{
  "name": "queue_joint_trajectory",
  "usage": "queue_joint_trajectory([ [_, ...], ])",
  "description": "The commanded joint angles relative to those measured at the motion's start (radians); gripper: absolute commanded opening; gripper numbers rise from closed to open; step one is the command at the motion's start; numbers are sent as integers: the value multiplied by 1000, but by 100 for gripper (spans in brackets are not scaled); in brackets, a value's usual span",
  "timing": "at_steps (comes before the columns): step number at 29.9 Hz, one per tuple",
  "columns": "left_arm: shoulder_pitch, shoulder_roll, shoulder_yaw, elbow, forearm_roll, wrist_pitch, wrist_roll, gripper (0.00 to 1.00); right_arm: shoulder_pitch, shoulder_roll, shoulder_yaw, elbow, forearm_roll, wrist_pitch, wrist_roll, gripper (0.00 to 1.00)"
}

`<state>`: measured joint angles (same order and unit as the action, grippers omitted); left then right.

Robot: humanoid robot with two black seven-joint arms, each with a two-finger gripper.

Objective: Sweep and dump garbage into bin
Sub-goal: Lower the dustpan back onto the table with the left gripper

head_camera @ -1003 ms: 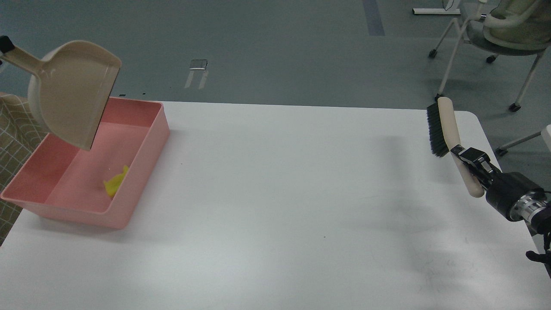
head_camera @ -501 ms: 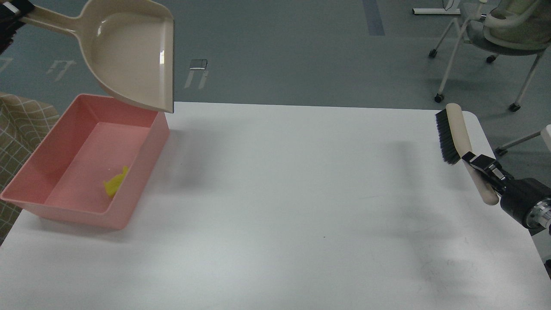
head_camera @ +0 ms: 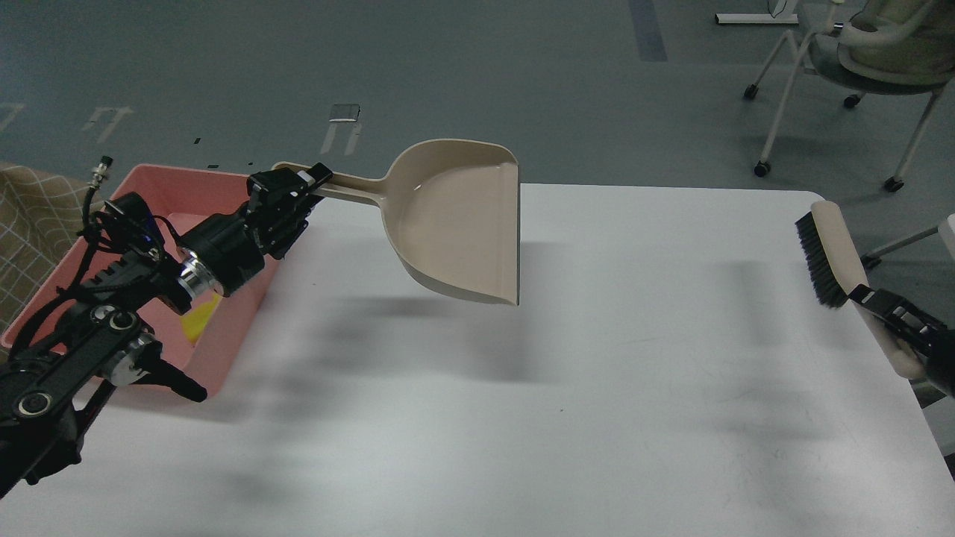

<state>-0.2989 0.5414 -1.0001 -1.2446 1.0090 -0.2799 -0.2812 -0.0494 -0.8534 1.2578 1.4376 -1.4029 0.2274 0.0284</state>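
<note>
The pink bin [head_camera: 149, 179] stands at the table's left, partly hidden by my left arm. A bright yellow sponge piece [head_camera: 198, 322] lies inside it near the front right wall. The pale bread-like slice is not in view. My left gripper [head_camera: 287, 195] is shut on the handle of the beige dustpan [head_camera: 459, 220], which hangs empty above the table's middle, right of the bin. My right gripper [head_camera: 891, 317] is shut on the handle of the black-bristled brush [head_camera: 824, 250], held above the table's right edge.
The white table [head_camera: 597, 418] ends at the far edge near the bin and has a rounded right corner. A checked cloth [head_camera: 30, 216] lies left of the bin. Wheeled chairs [head_camera: 858, 60] stand on the floor at the far right.
My left arm has swung the dustpan from above the bin down and right over the table's middle. The right gripper and brush have drifted right.
</note>
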Motion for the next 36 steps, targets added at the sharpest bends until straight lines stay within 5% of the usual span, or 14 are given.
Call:
queue_joint_trajectory([
  [1,1,-70,41,10,2,27,1,0,-21,-29,-3,-5,-2,3,1,19],
  [11,3,-329,184,128,3,211,-15,0,2,-52,-35,1,-1,6,-1,19],
  [25,0,-357,245,214,5,264,-13,0,120,10,-213,-8,-4,6,-1,20],
  [27,0,-357,245,214,3,269,-12,17,120,16,-218,-9,-5,6,-1,20],
  [28,-2,-357,245,214,3,271,-12,36,120,19,-230,-9,-8,6,-1,20],
  [36,-8,-334,244,198,-10,269,-7,76,120,31,-236,-6,-13,6,-1,20],
])
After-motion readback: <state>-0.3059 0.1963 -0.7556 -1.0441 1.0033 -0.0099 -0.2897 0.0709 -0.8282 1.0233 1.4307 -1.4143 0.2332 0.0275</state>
